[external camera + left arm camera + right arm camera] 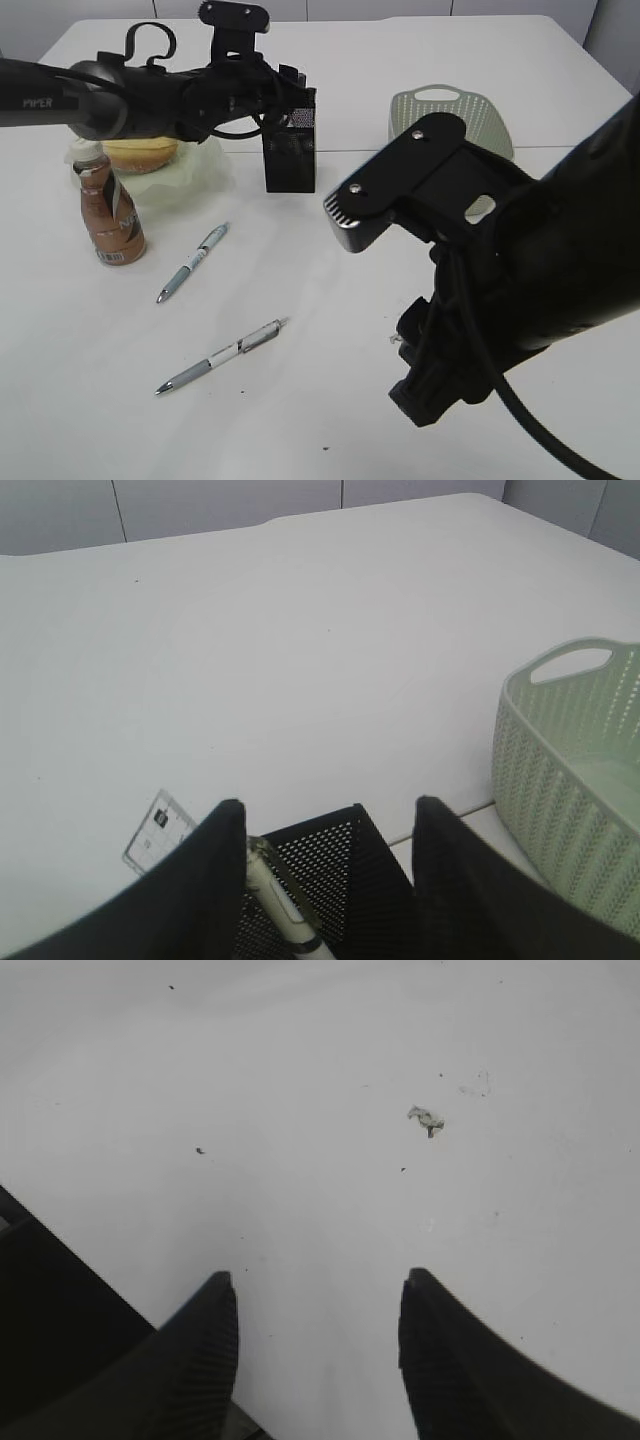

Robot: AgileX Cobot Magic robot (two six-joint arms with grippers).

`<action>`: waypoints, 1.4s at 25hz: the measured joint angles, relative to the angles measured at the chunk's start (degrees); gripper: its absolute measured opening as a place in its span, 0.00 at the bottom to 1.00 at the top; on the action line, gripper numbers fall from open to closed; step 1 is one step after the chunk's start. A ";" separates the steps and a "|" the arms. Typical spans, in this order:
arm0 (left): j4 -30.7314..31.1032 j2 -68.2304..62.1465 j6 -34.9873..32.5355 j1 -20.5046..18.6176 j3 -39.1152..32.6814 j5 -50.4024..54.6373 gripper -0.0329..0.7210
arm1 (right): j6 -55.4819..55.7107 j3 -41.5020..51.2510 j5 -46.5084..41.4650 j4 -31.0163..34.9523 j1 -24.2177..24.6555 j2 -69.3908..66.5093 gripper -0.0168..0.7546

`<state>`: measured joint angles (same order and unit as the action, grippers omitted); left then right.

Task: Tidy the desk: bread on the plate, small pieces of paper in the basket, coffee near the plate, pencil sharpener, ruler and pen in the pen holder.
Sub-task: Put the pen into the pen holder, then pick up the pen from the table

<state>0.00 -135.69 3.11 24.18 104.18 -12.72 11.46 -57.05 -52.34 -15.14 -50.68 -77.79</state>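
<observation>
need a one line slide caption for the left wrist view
Left gripper with jaws apart above the black mesh pen holder, a pen standing inside, green basket at right.

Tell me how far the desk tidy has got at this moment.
Done: bread on the plate, coffee beside it. In hand: the left pincer, jaws apart, sits over the holder with a pen standing in it. Left: two pens on the table and a paper scrap under the open, empty right pincer.
</observation>
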 joint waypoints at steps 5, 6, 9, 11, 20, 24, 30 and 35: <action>2.16 4.06 0.00 0.00 0.00 5.16 0.57 | 0.00 0.00 0.00 0.47 0.00 0.00 0.52; 2.55 5.07 0.00 0.00 0.00 6.41 0.57 | 0.00 0.00 0.00 0.59 0.00 0.00 0.52; 3.53 7.78 0.00 0.00 0.00 12.35 0.57 | 0.00 0.00 0.00 0.90 0.00 0.00 0.52; 3.73 9.79 0.00 0.00 0.00 16.95 0.57 | 0.00 0.00 0.00 0.94 0.00 0.00 0.52; 4.16 17.28 0.00 0.00 0.00 41.23 0.56 | 0.00 0.00 0.00 3.74 0.00 0.00 0.52; 4.15 18.55 0.00 0.00 0.00 52.20 0.53 | 0.00 0.00 0.00 5.32 0.00 0.00 0.52; 3.94 18.55 -0.37 0.00 0.00 64.53 0.52 | 0.13 0.00 -0.07 6.39 0.00 0.00 0.52; 1.07 18.55 -2.78 0.00 0.00 71.06 0.52 | 0.41 0.00 -1.57 8.07 0.00 0.00 0.52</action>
<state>1.07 -117.14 0.33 24.18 104.18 58.35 11.88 -57.05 -53.91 -7.07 -50.68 -77.79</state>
